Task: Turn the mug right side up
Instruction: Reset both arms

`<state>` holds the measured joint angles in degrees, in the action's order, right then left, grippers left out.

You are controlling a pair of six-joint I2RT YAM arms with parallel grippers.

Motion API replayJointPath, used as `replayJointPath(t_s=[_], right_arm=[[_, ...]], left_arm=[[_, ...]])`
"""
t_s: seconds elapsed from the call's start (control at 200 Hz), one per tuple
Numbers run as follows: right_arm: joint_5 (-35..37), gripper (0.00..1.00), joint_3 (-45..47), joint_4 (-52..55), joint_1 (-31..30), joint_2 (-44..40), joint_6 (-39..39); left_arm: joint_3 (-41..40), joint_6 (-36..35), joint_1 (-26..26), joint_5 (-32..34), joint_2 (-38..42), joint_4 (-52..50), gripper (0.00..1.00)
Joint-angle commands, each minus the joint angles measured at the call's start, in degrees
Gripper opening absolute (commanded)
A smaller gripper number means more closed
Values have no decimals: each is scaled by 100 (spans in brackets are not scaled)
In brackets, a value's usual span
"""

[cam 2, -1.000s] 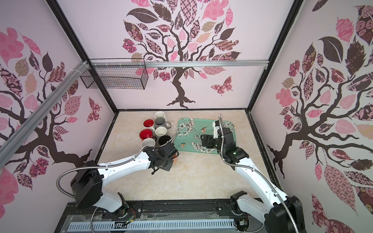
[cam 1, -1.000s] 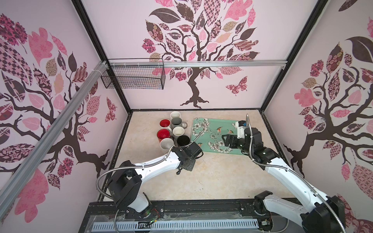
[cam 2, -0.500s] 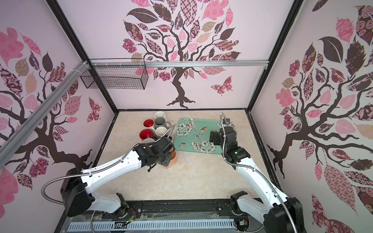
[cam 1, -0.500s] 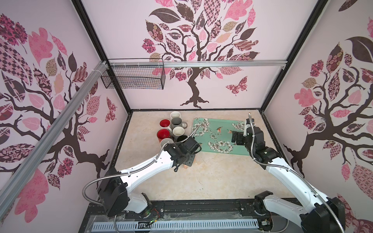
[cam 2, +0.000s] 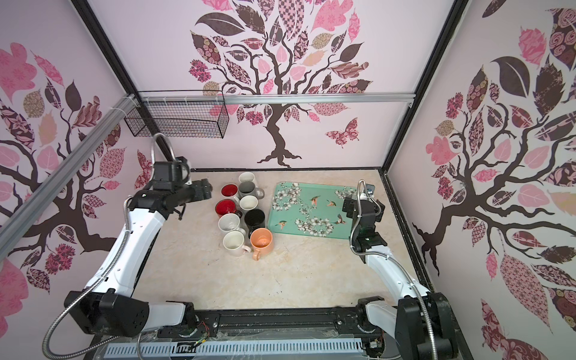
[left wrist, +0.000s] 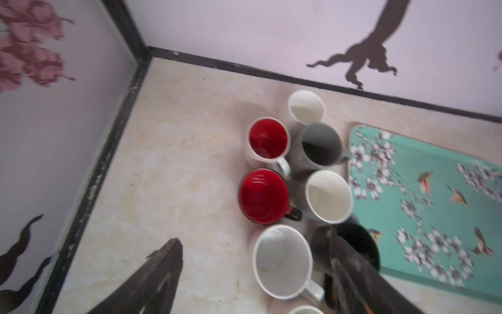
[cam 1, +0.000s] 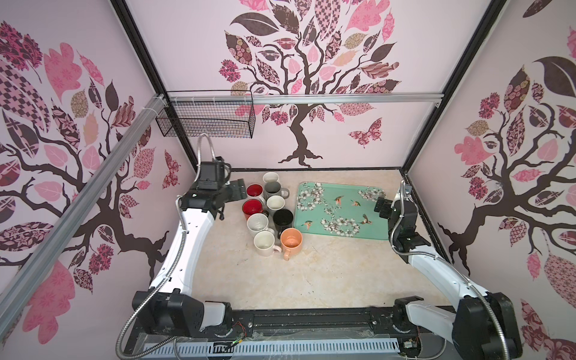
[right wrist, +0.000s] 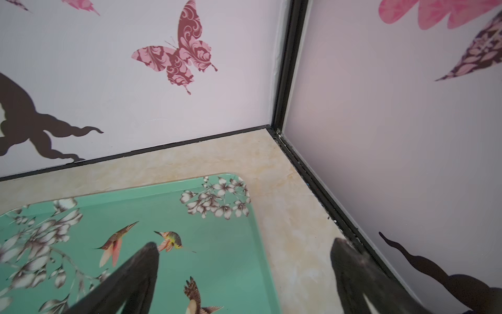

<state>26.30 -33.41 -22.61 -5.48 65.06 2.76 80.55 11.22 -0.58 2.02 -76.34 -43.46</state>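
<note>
The orange mug [cam 1: 291, 240] stood upright, handle nearward, at the near end of the mug cluster [cam 1: 275, 202]. The left gripper [cam 1: 238, 193], at the mug half a second earlier, had let go and withdrawn far left. The wrist views showed the jaws: left spread and empty, right gripper [right wrist: 245, 242] spread over the tray [right wrist: 233, 271].

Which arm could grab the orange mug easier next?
Left, probably. The left gripper hangs open beside a red mug, in the same group as the orange mug; the right gripper, also open, sits beyond the tray.
</note>
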Motion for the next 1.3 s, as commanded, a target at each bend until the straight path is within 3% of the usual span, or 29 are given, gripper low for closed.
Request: replayJointPath(t_s=[0.0,0.17,0.335,0.455,0.54,0.645,0.85,0.965,1.06,1.295], right_arm=[[-304,100,336,-963,348,249,111],[-1062,100,771,-1759,493,596,174],[-1714,100,1170,-2417,503,788,251],[-1796,100,1405,-3085,499,1146,267],[-1847,100,1197,-2615,499,1247,279],[-1918,100,1251,-2823,504,1506,274],[-2149,100,1970,-4559,504,2092,198],[-2246,100,2041,-5192,510,2517,154],[-2234,100,1843,-4588,505,2420,165],[-2236,100,1751,-4386,504,2390,145]], left_arm=[[-893,-399,594,-379,358,887,92],[-2769,-845,630,881,975,2836,97],[-3753,-540,860,1234,941,3917,97],[-4003,275,1224,937,566,4129,97],[-4166,506,1258,817,379,4500,97],[-4495,452,1254,602,244,5215,97],[-5217,147,1239,-51,69,6953,97],[-5380,-75,993,97,-71,7293,97],[-5593,-301,632,511,-190,7709,97],[-5765,-420,571,400,-702,8629,97]])
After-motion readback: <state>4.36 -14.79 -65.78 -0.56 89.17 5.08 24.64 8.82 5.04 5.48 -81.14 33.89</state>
